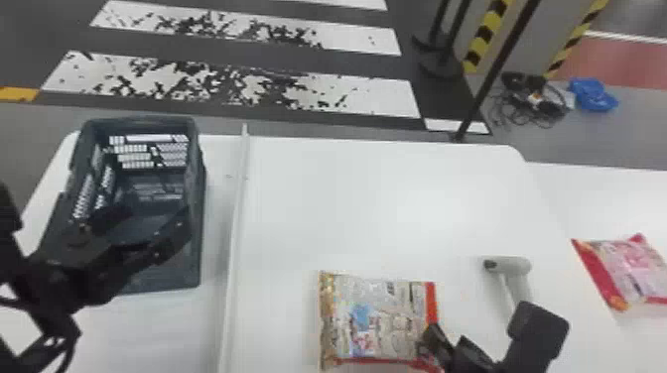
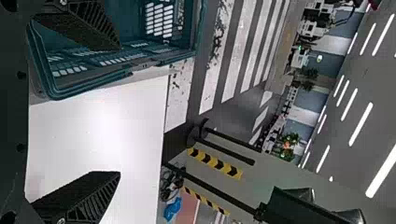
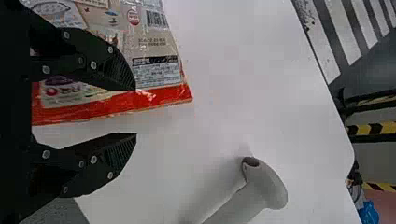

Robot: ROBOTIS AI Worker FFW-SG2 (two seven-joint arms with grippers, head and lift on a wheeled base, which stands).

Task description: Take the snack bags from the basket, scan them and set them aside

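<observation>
My left gripper (image 2: 119, 111) and right gripper (image 3: 135, 112) both stand spread and empty, and the beige bag (image 1: 382, 312), flat on the table (image 1: 397, 208), looks light, floppy, slippery, best pinched by its red edge (image 3: 163, 95)

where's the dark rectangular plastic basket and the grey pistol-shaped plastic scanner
dark rectangular plastic basket (image 1: 197, 208): head view, its right side
grey pistol-shaped plastic scanner (image 3: 267, 184): right wrist view, its head

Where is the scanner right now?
In the head view, the scanner is on the white table, toward the right, between the beige bag and the pink bag.
</observation>
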